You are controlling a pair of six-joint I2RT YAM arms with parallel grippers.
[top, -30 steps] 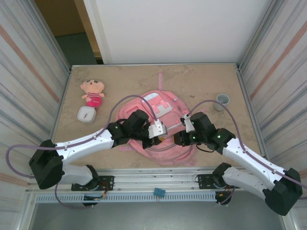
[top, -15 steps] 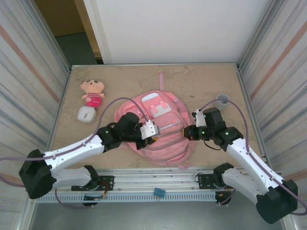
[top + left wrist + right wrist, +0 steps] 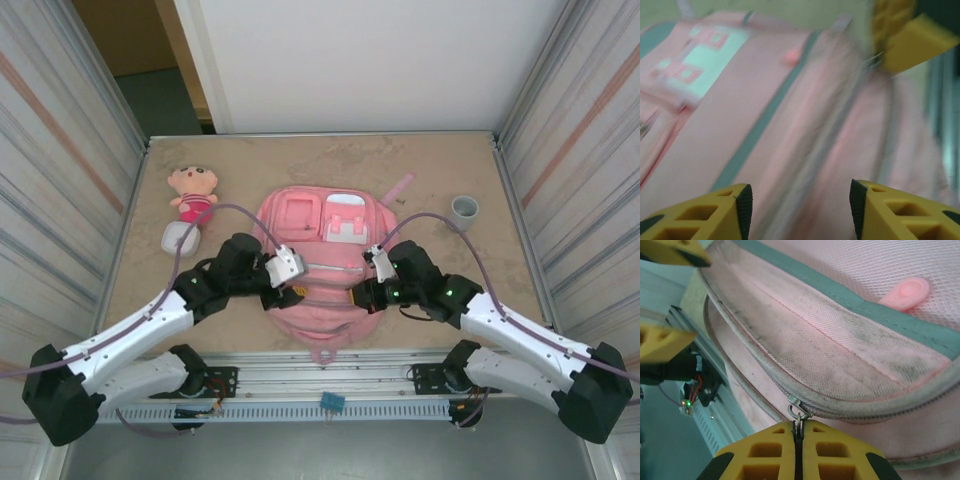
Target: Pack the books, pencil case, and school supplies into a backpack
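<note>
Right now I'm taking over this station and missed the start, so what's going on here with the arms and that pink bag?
Both arms are bent over the pink backpack lying flat on the table. The right tool is shut on the zipper pull at the bag's near edge; the zip looks closed along the stretch in view. The left tool hangs open over the bag's left part, holding nothing. A plush doll and a grey cup sit off to the sides, untouched.

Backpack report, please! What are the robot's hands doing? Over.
Right gripper shut on zipper pull. Left gripper open over backpack. Doll, cup well aside.
</note>
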